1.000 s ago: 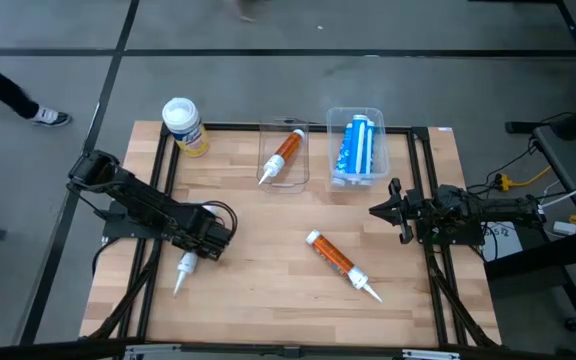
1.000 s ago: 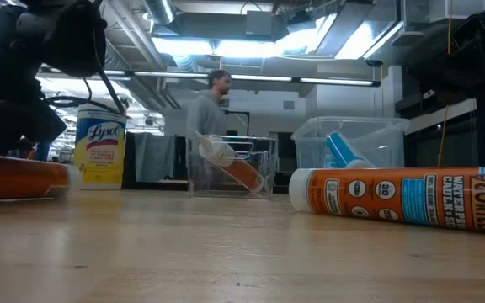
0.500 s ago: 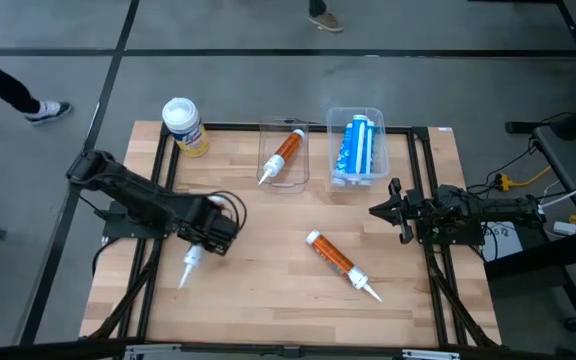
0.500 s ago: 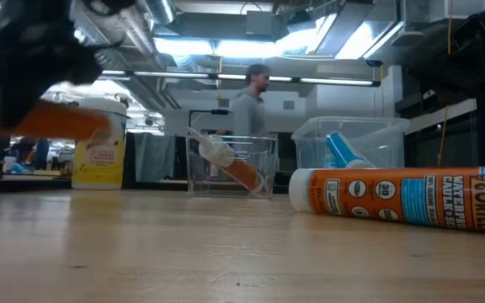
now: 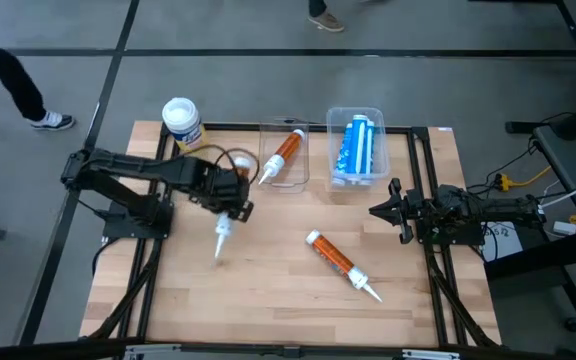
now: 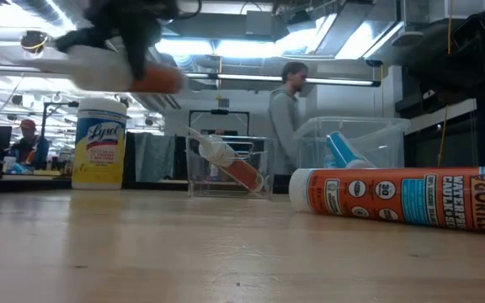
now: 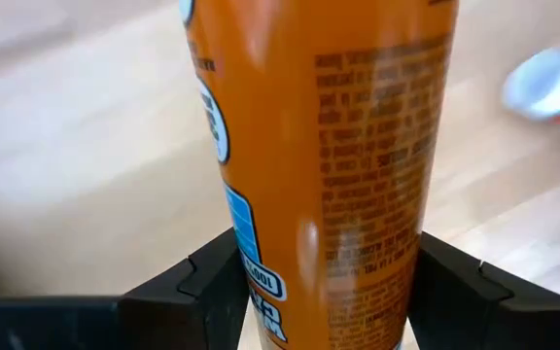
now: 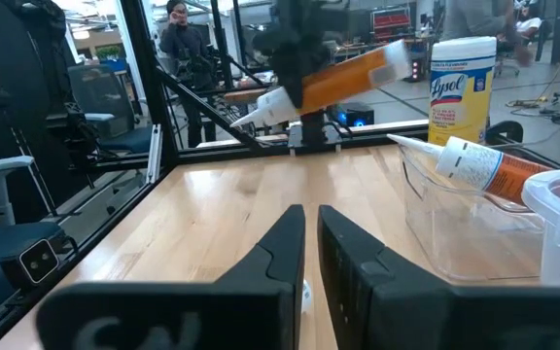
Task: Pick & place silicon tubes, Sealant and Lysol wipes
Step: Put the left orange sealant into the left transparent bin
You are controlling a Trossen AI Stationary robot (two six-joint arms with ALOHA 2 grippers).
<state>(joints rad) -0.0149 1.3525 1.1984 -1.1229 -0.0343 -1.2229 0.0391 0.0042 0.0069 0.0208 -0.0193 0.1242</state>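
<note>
My left gripper (image 5: 234, 203) is shut on an orange sealant tube (image 5: 224, 228) with a white nozzle, held in the air over the table's left-middle; the tube also shows in the low view (image 6: 120, 71). My right gripper (image 5: 376, 211) is shut and empty at the table's right. A second orange tube (image 5: 341, 264) lies on its side on the table. The Lysol wipes (image 5: 182, 124) stand upright at the far left corner. One clear bin (image 5: 268, 170) holds an orange tube (image 5: 286, 150). Another clear bin (image 5: 333, 150) holds blue tubes (image 5: 356, 145). My left gripper pinches the tube's orange body (image 7: 358, 243) between its two fingers (image 7: 202, 292), one on each side. The tube is lifted clear of the table. It is tilted, its white nozzle (image 8: 265, 109) lower and toward the table's near edge.
The two clear bins stand side by side at the table's far middle. Black rails (image 5: 158, 190) run along the table's left and right sides. A person (image 6: 289, 126) is in the room behind the table. Bare wood (image 5: 268, 290) lies at the near middle.
My left gripper has lifted the orange tube off the table's near left. It has carried the tube up, toward the far edge and right, nearer the bins. The tube has turned so its nozzle points at the near edge. The person behind has walked right.
</note>
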